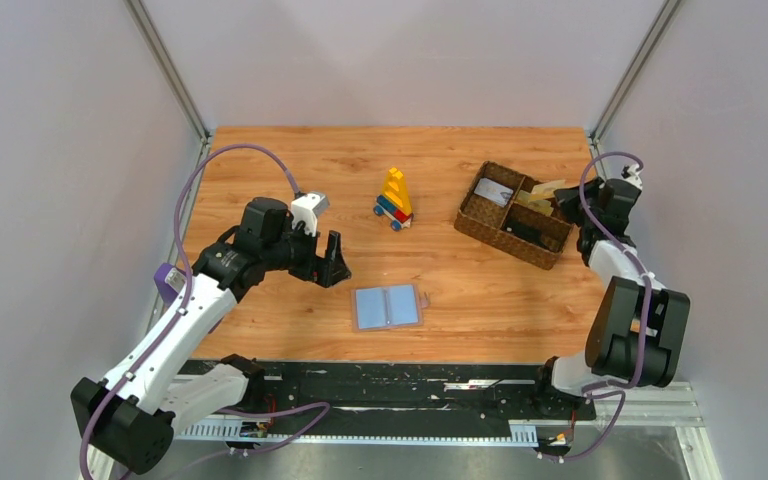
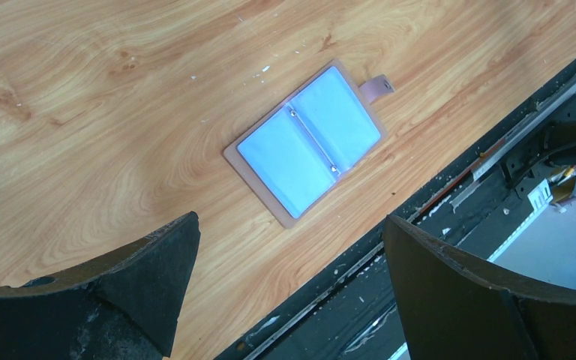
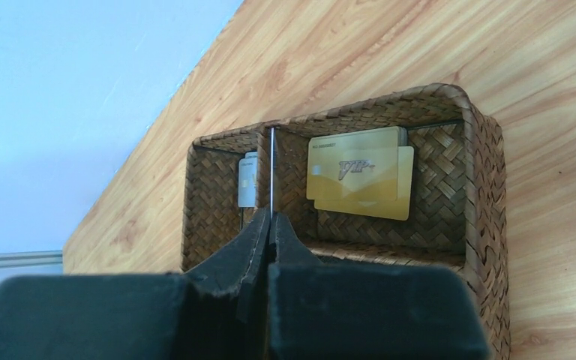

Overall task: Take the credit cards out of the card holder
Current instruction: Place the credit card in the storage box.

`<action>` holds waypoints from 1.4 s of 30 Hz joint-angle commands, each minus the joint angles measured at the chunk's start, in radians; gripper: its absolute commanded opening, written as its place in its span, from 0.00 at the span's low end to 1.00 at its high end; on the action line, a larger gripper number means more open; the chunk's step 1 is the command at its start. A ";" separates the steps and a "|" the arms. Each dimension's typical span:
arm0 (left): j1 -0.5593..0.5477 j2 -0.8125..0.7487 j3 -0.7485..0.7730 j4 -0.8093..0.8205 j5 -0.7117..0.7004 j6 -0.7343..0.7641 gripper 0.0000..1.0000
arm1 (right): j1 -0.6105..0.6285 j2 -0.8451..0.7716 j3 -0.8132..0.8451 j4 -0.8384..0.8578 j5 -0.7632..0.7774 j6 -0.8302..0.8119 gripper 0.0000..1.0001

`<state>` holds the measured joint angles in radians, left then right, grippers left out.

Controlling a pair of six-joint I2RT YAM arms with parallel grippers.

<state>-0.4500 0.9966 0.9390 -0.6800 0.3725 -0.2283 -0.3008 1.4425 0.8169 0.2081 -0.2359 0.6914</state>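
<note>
The light-blue card holder (image 1: 387, 306) lies open and flat near the table's front edge, its pinkish tab (image 2: 376, 87) pointing right. In the left wrist view the card holder (image 2: 307, 142) sits ahead of my left gripper (image 2: 291, 221). My left gripper (image 1: 335, 262) hangs open and holds nothing, just left of and behind the holder. My right gripper (image 1: 563, 203) is over the brown woven basket (image 1: 501, 240), shut on a thin card (image 3: 271, 165) seen edge-on. Gold cards (image 3: 360, 172) and a greyish-white card (image 3: 247, 180) rest in the basket (image 3: 487, 187).
A toy of yellow, blue and red blocks (image 1: 395, 198) stands mid-table behind the holder. A black rail (image 2: 435, 247) runs along the table's near edge. Grey walls close in the left, right and back sides.
</note>
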 commanded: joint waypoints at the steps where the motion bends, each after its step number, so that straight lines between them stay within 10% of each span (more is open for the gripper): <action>1: 0.000 -0.018 0.021 -0.004 -0.019 0.020 1.00 | -0.004 0.045 -0.019 0.159 0.002 0.049 0.00; 42: 0.000 -0.012 0.023 -0.008 -0.028 0.023 1.00 | -0.004 0.309 -0.046 0.407 -0.062 0.202 0.06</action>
<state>-0.4500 0.9966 0.9390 -0.6834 0.3519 -0.2283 -0.3008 1.7378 0.7658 0.5472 -0.2840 0.8803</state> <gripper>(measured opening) 0.998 0.036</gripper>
